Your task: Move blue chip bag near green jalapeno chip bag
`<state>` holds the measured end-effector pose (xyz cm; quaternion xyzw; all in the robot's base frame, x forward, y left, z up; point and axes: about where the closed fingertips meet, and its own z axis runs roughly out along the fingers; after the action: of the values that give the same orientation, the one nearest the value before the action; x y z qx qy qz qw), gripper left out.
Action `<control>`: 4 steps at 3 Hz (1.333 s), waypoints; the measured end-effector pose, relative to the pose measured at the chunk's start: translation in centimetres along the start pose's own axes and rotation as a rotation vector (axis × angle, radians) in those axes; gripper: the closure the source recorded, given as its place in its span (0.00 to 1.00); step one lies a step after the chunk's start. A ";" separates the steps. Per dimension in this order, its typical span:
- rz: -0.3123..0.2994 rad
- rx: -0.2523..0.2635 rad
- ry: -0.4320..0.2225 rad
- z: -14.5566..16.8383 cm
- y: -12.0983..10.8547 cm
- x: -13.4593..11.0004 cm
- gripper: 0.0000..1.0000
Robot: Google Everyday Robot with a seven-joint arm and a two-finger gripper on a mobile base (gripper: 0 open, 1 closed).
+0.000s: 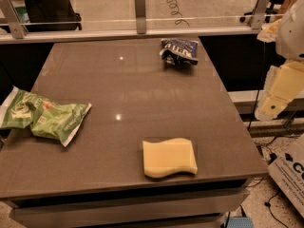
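Where the gripper [272,103] hangs: off the table's 3 o'clock side, out past the edge and over the floor, its cream-coloured parts pointing down and to the left.
Gripper state: not readable from this view; nothing is in it.
Table [142,89]: brown-grey top with small light glints; 12 o'clock is taken as the far edge along the glass rail.
Blue chip bag [179,51]: at about 1 o'clock on the table, close to the far edge, crumpled, white lettering facing up.
Blue chip bag relative to gripper: up and to the left of it, roughly its 10 o'clock in the picture, well apart, with the table's right edge and a dark gap between them.
Green jalapeno chip bag [45,116]: at 9 o'clock, lying flat and wrinkled at the left edge, its left end cut by the picture border.
Bag to bag: well apart, almost a full diagonal of the tabletop between them.
Yellow wavy sponge [169,157]: at about 5 o'clock, near the front edge, flat, touching neither bag.
Glass rail [139,11]: metal posts along 12 o'clock.
Cardboard box [290,172]: on the floor beyond 4 o'clock.
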<state>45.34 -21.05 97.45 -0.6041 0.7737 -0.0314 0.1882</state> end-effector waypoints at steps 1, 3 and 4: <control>-0.041 0.054 -0.072 2.6 -3.3 -1.9 0.00; -0.114 0.135 -0.150 8.2 -11.8 -5.1 0.00; -0.125 0.143 -0.152 11.8 -15.8 -6.3 0.00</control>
<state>65.08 -17.18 92.49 -0.6370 0.7137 -0.0524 0.2866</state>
